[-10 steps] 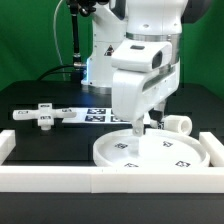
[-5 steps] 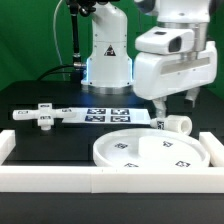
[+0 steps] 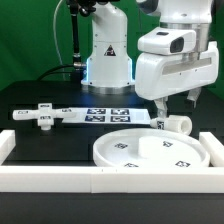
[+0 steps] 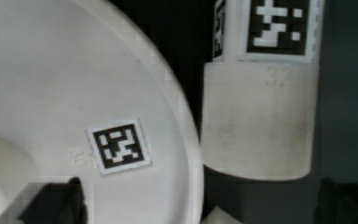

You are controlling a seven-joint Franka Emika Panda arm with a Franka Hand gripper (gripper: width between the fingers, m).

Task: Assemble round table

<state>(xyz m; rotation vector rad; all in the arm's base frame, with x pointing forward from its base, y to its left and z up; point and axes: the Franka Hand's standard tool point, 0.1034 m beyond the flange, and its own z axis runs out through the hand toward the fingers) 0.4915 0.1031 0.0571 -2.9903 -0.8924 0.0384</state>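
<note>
Exterior view is showing the claw (image 3: 177, 103), jaws apart and empty, having lifted off the disc (image 3: 150, 152) and now hanging over the leg (image 3: 178, 125) lying just beside the disc, probably readying a pickup.

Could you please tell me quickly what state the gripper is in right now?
Gripper: open, holding nothing, above the leg.

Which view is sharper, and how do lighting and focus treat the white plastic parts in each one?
Exterior view: evenly lit, fairly sharp; the large rimmed white plastic round disc stands bright against the black table. Wrist view: close, soft and grainy; the short white cylindrical leg looks blurred.
</note>
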